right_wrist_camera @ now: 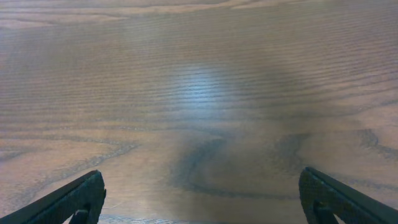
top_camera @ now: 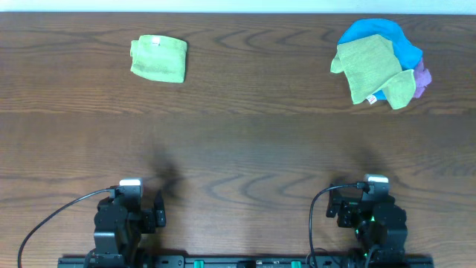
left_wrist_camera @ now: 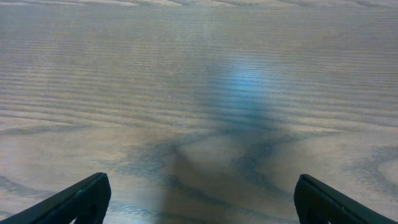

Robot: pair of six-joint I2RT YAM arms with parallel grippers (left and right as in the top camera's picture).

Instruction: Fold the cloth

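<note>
The cloth (top_camera: 158, 59) lies at ten o'clock on the tabletop (top_camera: 238, 141) as a compact rectangle, seemingly folded already. The left pincer (left_wrist_camera: 202, 183) and right pincer (right_wrist_camera: 202, 180) are spread wide and empty, at seven and five o'clock. Little appears left to do.

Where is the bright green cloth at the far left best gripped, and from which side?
Probably a near corner of the cloth, with the left tool coming from above: it lies flat and compact on the table, so only edges and corners lift easily.
</note>
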